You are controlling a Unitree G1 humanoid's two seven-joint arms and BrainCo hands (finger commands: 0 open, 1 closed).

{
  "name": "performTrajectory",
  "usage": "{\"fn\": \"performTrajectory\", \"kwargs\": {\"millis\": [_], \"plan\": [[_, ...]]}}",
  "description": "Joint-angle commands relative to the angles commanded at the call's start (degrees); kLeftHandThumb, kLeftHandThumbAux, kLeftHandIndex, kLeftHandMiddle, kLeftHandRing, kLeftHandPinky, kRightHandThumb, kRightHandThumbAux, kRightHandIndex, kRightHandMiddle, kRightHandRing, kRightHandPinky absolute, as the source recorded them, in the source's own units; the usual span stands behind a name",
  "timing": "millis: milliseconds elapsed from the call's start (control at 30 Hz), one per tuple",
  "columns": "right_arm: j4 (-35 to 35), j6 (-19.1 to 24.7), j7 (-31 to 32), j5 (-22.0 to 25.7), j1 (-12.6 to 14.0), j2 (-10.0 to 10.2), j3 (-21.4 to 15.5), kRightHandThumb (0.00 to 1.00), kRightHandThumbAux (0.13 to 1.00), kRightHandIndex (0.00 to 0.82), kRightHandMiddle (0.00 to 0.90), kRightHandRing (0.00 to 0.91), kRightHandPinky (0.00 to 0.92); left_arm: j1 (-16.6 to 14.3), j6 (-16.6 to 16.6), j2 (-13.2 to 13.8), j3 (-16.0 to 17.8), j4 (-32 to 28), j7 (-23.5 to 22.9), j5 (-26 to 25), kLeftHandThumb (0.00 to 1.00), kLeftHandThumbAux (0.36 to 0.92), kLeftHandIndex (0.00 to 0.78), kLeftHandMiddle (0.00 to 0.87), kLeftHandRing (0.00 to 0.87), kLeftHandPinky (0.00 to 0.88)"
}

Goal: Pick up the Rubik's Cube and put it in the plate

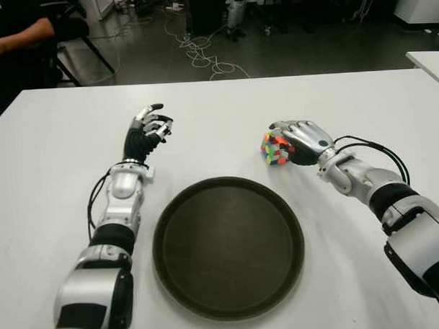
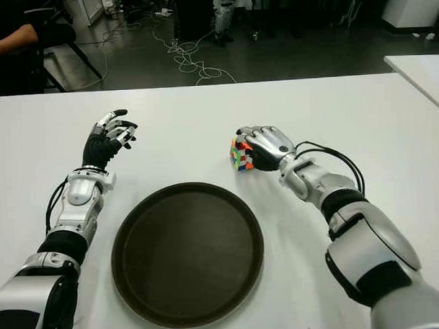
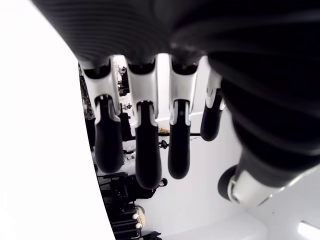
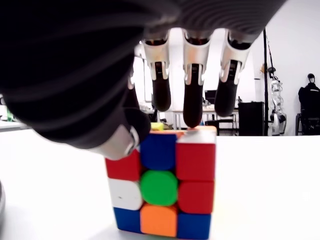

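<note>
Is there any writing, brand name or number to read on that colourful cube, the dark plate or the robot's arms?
None: no readable text anywhere.
Rubik's Cube: plain coloured squares, no logo showing.
Plate: plain dark surface.
Right hand and left hand: no readable markings.

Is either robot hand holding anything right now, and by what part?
The right robot hand covers the Rubik's Cube on the table, fingertips on its top far edge; a closed grip cannot be confirmed. The left robot hand holds nothing.

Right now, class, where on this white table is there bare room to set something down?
Free: the round dark plate, bare inside, and the white table beyond both hands. Crowded: right of the plate, where the right hand covers the multicoloured Rubik's Cube. Left hand shows left of it.
</note>
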Motion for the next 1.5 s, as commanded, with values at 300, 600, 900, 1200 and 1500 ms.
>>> {"fn": "performTrajectory", "kwargs": {"millis": [300,600,900,1200,1500], "plan": [[0.2,0.7,0.0,0.3,0.0,0.2,-0.3,0.825,0.695,0.428,0.434,0.421,0.482,-0.1,0.4,0.1,-0.3,-0.1,0.0,0.2,0.288,0.672,0.217,0.406,0.488,0.560],[0.2,0.5,1.1,0.8,0.1,0.3,-1.0,0.839,0.690,0.441,0.435,0.403,0.452,0.0,-0.4,-0.1,-0.1,0.0,-0.4,-0.3,0.295,0.680,0.225,0.406,0.491,0.548],[0.0,0.2,-0.5,0.2,0.2,0.3,-1.0,0.837,0.692,0.417,0.451,0.444,0.485,0.0,0.3,-0.2,0.0,-0.1,-0.3,-0.4,0.298,0.706,0.217,0.404,0.487,0.554],[0.4,-0.9,-3.5,0.0,0.0,0.6,-1.0,0.930,0.677,0.382,0.434,0.494,0.380,0.0,0.4,0.0,-0.3,-0.2,0.0,0.1,0.281,0.692,0.219,0.393,0.472,0.538],[1.3,-0.7,-1.4,0.8,-0.4,0.8,-1.7,0.282,0.770,0.221,0.168,0.189,0.194,-0.2,0.2,0.2,-0.3,0.3,-0.1,0.2,0.296,0.692,0.225,0.403,0.479,0.544]]}}
